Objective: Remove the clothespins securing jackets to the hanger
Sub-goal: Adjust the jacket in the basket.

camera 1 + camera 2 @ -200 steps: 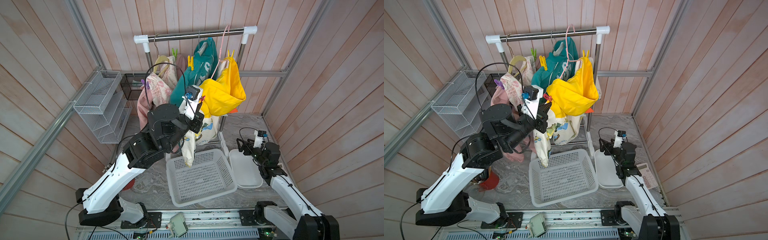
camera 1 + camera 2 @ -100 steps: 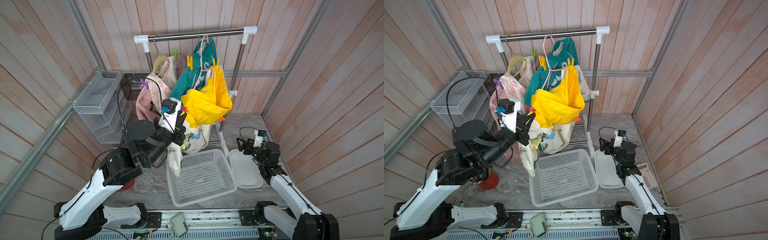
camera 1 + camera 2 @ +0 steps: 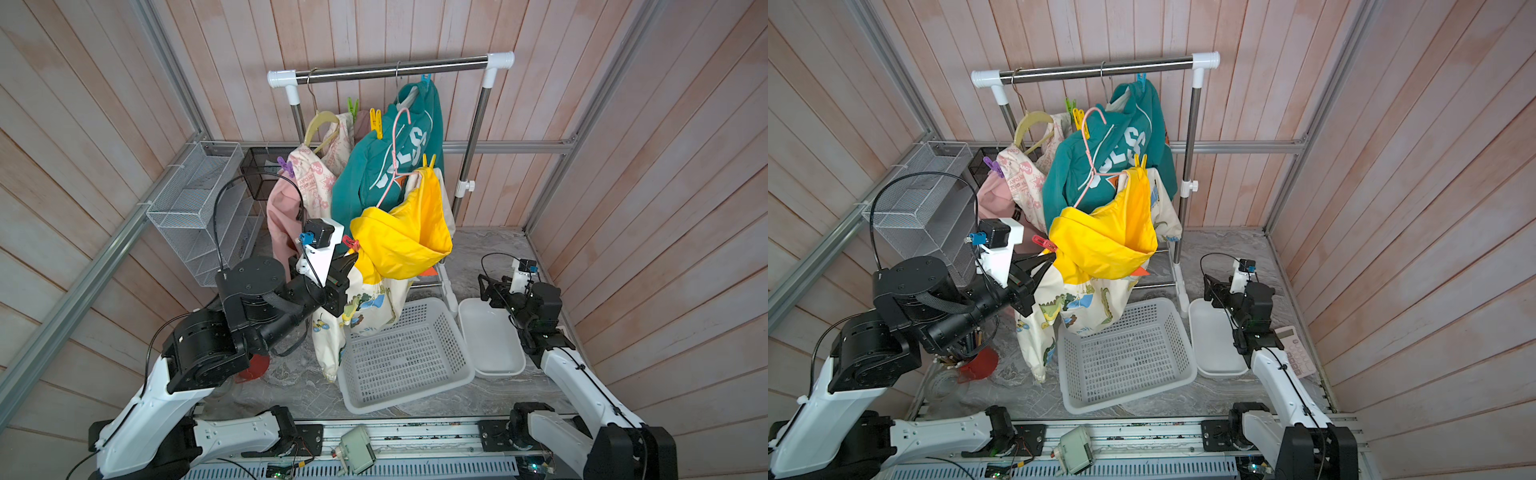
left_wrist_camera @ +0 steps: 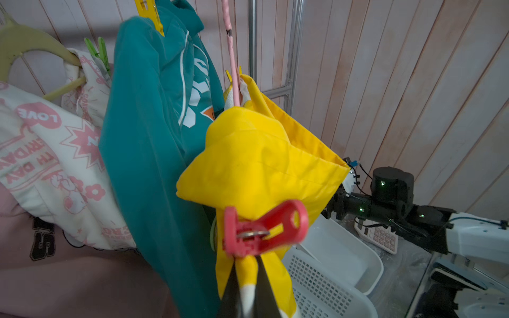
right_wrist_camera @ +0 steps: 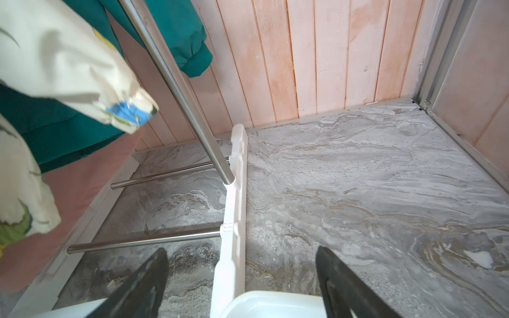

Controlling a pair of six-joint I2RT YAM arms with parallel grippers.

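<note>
The red clothespin (image 4: 261, 231) is clipped on a low corner of the yellow jacket (image 4: 261, 162), up in the air over the middle of the desk (image 3: 498, 249), a bit toward its left edge. It sits right at the tips of the left end effector (image 4: 246, 264), lying sideways across them. Those fingers (image 4: 231, 289) are squeezed tight on a jacket fold just under the pin; whether they nip the pin too, I cannot tell. The right end effector (image 5: 241, 249) is spread wide and empty, low by the desk's right edge, well away.
</note>
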